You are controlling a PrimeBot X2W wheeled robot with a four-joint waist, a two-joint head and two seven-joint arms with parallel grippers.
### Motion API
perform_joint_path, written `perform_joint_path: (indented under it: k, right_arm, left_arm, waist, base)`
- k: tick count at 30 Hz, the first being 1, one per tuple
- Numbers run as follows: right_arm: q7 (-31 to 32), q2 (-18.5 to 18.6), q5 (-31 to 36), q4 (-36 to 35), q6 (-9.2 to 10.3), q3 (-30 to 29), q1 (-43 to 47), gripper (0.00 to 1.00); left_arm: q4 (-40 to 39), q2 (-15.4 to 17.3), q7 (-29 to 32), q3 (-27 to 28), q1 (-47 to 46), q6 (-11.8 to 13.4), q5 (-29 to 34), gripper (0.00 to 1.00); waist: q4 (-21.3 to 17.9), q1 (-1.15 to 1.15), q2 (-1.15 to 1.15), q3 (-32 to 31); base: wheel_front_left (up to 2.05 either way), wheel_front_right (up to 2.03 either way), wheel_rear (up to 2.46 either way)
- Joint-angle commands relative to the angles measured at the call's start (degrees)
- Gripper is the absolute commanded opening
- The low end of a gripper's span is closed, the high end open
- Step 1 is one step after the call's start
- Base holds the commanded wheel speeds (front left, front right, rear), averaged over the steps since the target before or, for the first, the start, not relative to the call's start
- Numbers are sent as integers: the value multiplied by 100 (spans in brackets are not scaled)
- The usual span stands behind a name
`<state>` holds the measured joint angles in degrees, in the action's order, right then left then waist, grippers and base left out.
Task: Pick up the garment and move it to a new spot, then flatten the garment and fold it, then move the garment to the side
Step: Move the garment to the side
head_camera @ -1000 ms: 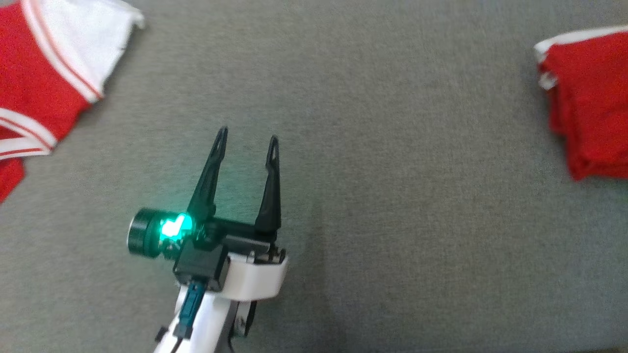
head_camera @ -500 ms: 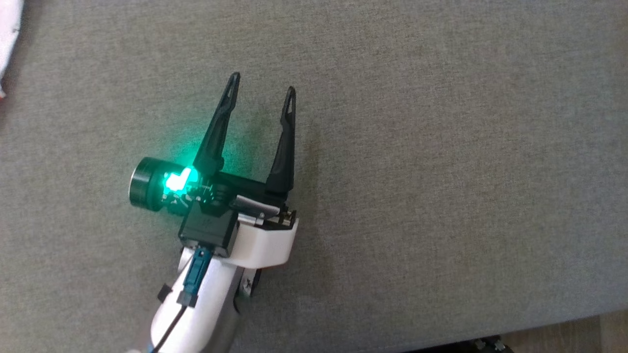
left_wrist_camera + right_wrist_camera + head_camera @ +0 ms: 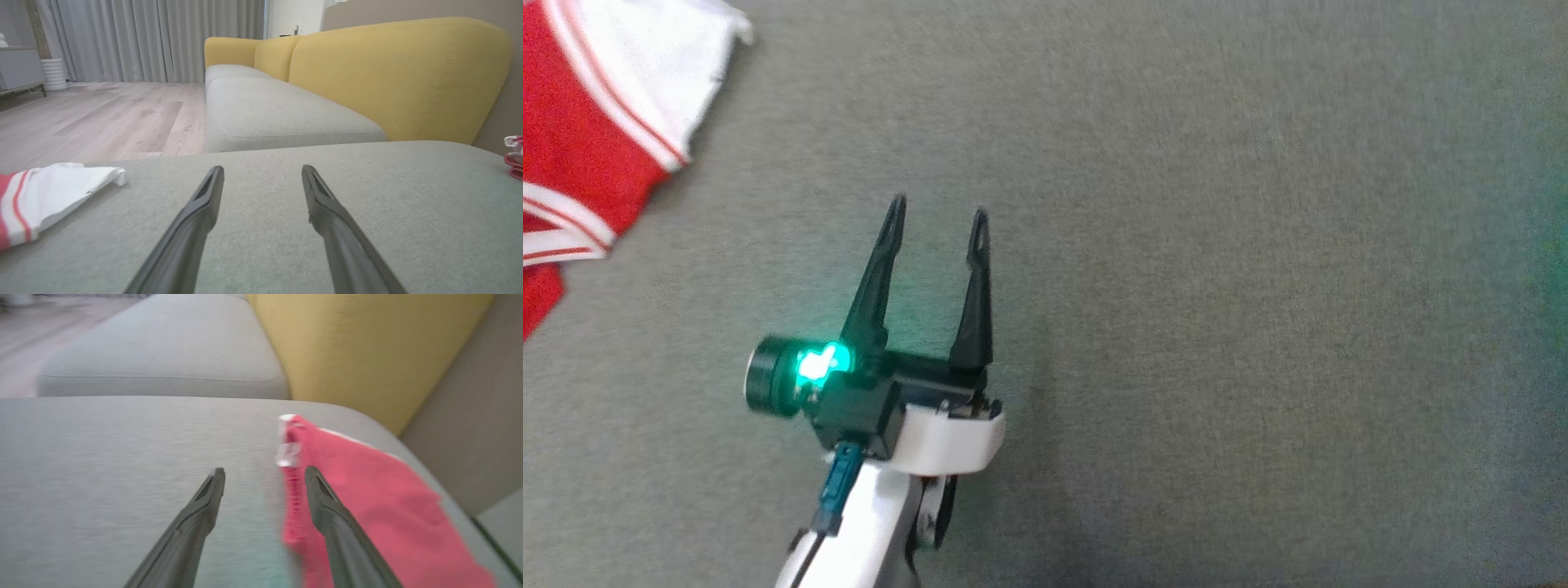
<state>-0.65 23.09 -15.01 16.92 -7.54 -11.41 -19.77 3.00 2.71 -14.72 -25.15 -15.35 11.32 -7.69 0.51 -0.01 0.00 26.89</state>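
The folded red garment [image 3: 367, 498] with a white edge lies on the grey cushion [image 3: 122, 457], near the cushion's right end. My right gripper [image 3: 263, 473] stands open just beside it; its right finger [image 3: 327, 514] overlaps the garment's near edge and nothing sits between the fingers. In the left wrist view a sliver of the garment [image 3: 514, 159] shows at the far right. My left gripper [image 3: 935, 208] hovers open and empty over the bare middle of the cushion [image 3: 1217, 327], its fingers [image 3: 204, 212] spread wide.
A second garment, red and white with stripes [image 3: 588, 122], lies spread at the cushion's left end [image 3: 49, 196]. Beyond the cushion are a yellow sofa back [image 3: 388, 73], another grey seat [image 3: 278, 114] and wooden floor [image 3: 102, 118].
The head camera swung away and back, so the whole picture shifted. The left gripper has stayed open in about the same place over the cushion.
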Motion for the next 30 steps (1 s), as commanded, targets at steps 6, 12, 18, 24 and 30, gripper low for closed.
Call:
perform_joint_path:
  k: [6,12,18,24,30]
  right_arm:
    - [-874,-433,-223,200,5,1049,516,100]
    - [-1412,-1062,-264,574,5,1826,795,100]
    - [-1432,-1496,182,-140,5,1595,1437,100]
    - [-1433,-1687,410,-788,5,1463,2205,100]
    - [-1434,-1836,487,-1000,5,1317,2650,100]
  left_arm:
    - [46,17,-28,380,368,-72,-242,100]
    - [148,17,-28,593,756,-55,-351,100]
    - [105,17,-28,841,1373,1,-198,100]
    - [-29,17,-28,1090,1937,-15,-19,100]
    - [-57,17,-28,1256,2184,-115,93,100]
  waist:
    - [481,1,0,-992]
    - [576,1,0,-1668]
    - [546,1,0,-2372]
    - [524,1,0,-2777]
    - [503,1,0,-2935]
  base:
    - [0,0,0]
    - [0,0,0]
    - [0,0,0]
    - [0,0,0]
    - [0,0,0]
